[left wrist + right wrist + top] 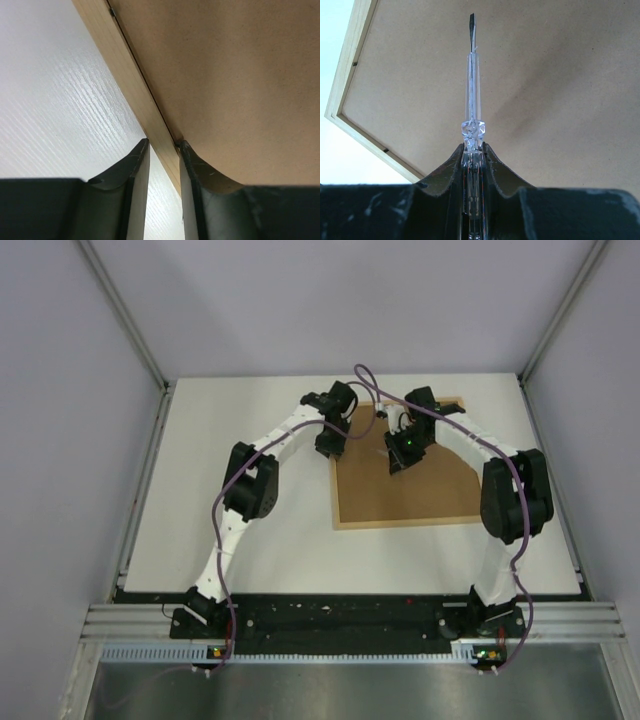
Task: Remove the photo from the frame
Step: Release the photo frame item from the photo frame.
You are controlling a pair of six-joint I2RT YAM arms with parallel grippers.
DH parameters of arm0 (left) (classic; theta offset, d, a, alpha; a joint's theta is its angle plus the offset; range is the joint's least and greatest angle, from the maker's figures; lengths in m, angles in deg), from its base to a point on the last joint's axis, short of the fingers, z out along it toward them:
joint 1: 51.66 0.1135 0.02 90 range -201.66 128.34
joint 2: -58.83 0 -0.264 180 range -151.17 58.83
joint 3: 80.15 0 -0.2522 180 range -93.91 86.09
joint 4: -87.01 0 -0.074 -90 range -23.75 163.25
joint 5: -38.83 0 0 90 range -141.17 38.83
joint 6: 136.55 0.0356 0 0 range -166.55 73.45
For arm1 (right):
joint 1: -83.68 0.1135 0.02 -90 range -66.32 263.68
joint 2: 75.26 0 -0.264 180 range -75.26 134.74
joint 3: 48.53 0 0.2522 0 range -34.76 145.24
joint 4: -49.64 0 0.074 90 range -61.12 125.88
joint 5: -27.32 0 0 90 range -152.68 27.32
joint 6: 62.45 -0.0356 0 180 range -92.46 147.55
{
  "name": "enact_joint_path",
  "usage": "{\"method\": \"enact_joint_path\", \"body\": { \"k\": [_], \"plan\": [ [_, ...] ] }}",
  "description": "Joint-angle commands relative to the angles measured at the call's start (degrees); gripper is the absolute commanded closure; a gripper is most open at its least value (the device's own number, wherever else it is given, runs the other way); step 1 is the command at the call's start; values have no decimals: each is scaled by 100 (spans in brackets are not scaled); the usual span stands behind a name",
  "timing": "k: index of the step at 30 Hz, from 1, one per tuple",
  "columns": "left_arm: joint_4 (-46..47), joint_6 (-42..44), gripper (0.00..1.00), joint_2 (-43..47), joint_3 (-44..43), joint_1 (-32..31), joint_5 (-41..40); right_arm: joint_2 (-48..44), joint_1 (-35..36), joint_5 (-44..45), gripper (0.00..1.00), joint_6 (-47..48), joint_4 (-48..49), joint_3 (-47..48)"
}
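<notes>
The frame point(400, 524) lies face down, its brown backing board point(420, 490) up and seated inside the rails, so nothing is out yet! At the frame's left rail the left gripper point(164, 145) pinches the wood, one finger outside, one at the board's seam. Farther in, over the frame's middle, the right gripper point(472, 147) clamps a clear-handled screwdriver point(471, 95). The photo is unseen, presumably beneath the board; prying that loose comes first.

table: white top point(250, 420) with fine wood-grain, centre | walls: plain pale grey-lilac, back wall point(340, 300) at 12 o'clock, side walls point(60, 440) at 9 and 3 | posts point(126, 315): aluminium uprights at 11 and 1 | 6 o'clock: black strip point(340, 612), aluminium rail point(130, 625), dull metal sheet point(350, 690) | light: soft, even, faint sheen on the tabletop
</notes>
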Motion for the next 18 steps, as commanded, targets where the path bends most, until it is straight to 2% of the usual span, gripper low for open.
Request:
{"method": "enact_joint_path", "body": {
  "k": [1, 3, 6, 7, 13, 18],
  "plan": [
    [-186, 60, 72, -100, -89, 44, -200, -95, -9, -170, 100, 0, 117, 6],
    [-177, 60, 78, -100, -97, 44, -209, -104, 0, -188, 100, 8, 125, 6],
    [-177, 34, 98, -91, -106, 44, -236, -104, 0, -197, 100, 0, 117, 6],
    [-160, 16, 100, -74, -106, 44, -236, -95, 0, -205, 100, 0, 117, 6],
    [-116, -98, 100, 32, -71, 61, -157, -78, 0, -258, 100, -18, 117, 6],
    [182, -335, 100, 391, 305, 70, 457, -25, -9, -284, 100, -35, 134, 6]
  ]
}}
